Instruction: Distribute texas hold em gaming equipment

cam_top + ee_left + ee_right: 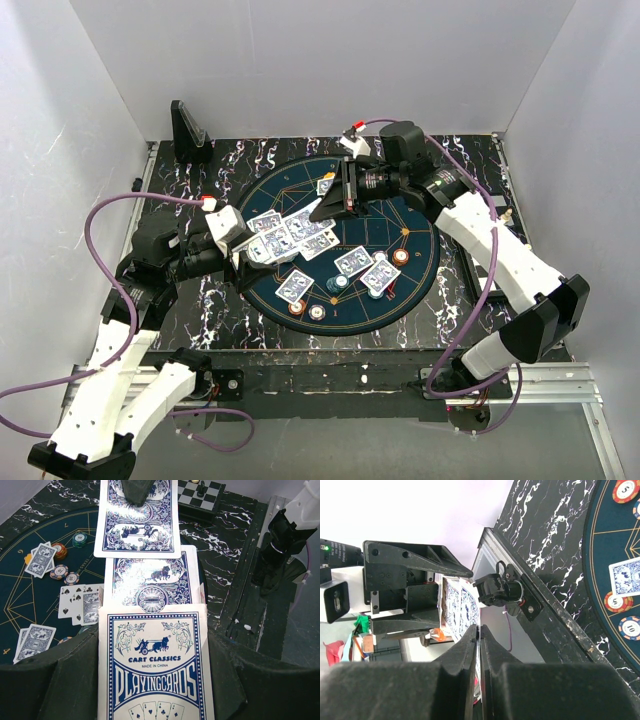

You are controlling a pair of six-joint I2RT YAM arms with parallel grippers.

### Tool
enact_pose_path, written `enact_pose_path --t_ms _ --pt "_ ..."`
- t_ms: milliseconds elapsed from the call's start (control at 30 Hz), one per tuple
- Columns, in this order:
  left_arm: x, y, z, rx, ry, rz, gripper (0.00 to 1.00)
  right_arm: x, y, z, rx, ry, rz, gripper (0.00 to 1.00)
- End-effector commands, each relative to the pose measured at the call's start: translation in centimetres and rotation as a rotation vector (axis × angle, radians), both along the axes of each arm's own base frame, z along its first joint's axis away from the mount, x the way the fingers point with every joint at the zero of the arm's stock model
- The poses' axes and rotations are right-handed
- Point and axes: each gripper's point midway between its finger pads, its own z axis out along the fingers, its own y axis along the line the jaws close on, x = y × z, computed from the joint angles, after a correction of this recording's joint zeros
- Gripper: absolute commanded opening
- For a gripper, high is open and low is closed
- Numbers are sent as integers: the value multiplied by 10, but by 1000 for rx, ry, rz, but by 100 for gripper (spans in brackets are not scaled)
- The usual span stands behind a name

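Grip first: the right claw (pixel 480 632) is pinched nearly shut on the far edge of one blue-backed playing card (pixel 137 525), its dark tip lying over the card's top end in the left wrist view. The left claw (pixel 152 655) is clamped fairly wide around the deck (pixel 152 680), whose front reads Cart Classics. The two meet over the left side of the round felt mat (pixel 400 215), and the pinched card overlaps a second card (pixel 150 580) that juts out from under the deck's front. That overlap is the likeliest trouble, I judge: drawing the top card away could drag the second one along by friction, so that two fall together or one drops off the mat onto the marbled table (pixel 460 170). So thin an edge hold could also let the card swing or slip free in the carry, landing on the dealt cards (pixel 353 261) or nudging the poker chips (pixel 399 259) beside them. Beyond the pinched card lies the chessboard (pixel 200 492), which a wide swing might clip. Hard to tell: how deep the card sits in the right claw, since the right wrist view shows only a pale sliver between its fingers; how many cards the deck holds; and no triangular marker can be made out
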Motion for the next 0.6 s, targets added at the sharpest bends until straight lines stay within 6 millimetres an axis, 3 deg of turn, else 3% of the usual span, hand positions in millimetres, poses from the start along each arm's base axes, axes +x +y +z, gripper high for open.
enact_pose_path --t_ms 0,133,267,567 --pt "-3 -1 17 -27 -50 -10 0 -4 -5 20 50 -45 12 8" --pt "-3 -1 16 -26 -47 -6 0 2 -15 31 78 -60 -3 1" --pt "-3 0 15 -25 -44 -5 0 13 -26 38 103 -66 -32 1" --pt "-4 -1 15 -24 -45 -9 0 11 -26 37 132 -52 -10 1"
